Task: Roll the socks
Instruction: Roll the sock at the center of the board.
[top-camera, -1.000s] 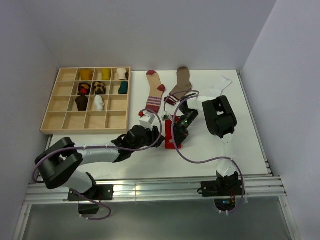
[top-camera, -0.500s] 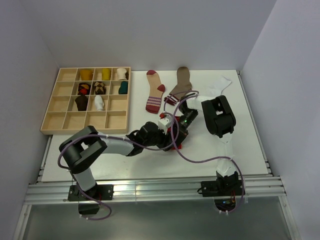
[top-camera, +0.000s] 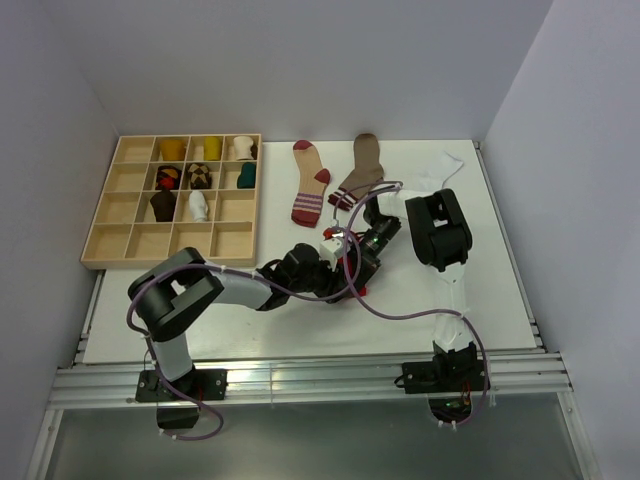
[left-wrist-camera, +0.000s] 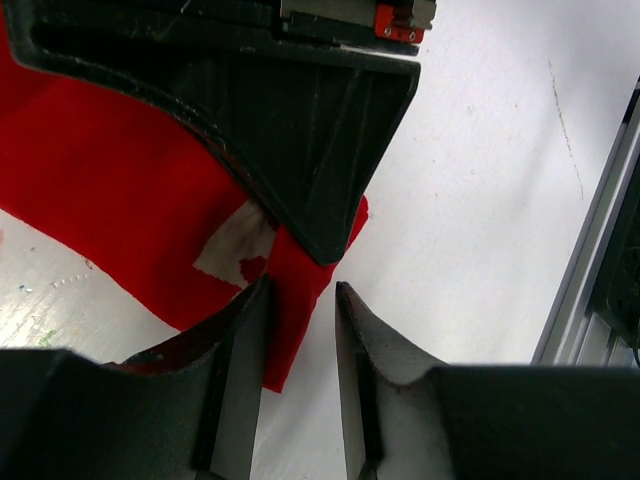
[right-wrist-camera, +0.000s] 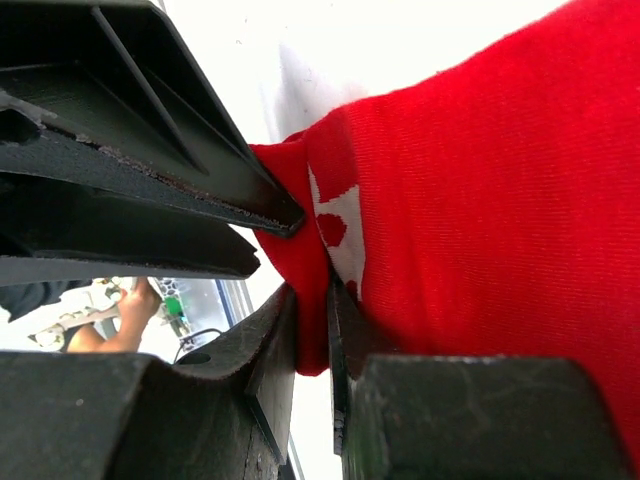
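The red sock (left-wrist-camera: 100, 180) with white marks lies on the white table, mostly hidden under both grippers in the top view (top-camera: 357, 291). My right gripper (right-wrist-camera: 312, 300) is shut on a fold at the sock's edge (right-wrist-camera: 480, 180). My left gripper (left-wrist-camera: 300, 290) faces it from the left, with its jaws a narrow gap apart around the same edge. The cloth touches one finger (left-wrist-camera: 245, 370). In the top view the two grippers meet, left (top-camera: 335, 272) and right (top-camera: 353, 266). A dark brown sock (top-camera: 360, 172), a tan and red sock (top-camera: 311, 185) and a white sock (top-camera: 440, 170) lie flat behind.
A wooden compartment tray (top-camera: 130, 240) at the back left holds several rolled socks. The metal rail of the table's front edge (left-wrist-camera: 600, 230) runs close on the right of the left wrist view. Cables loop over the table by the right arm (top-camera: 440, 230).
My left arm has swung right from beside the red sock until its gripper sits at the sock's edge against the right gripper. The right gripper has stayed on the sock.
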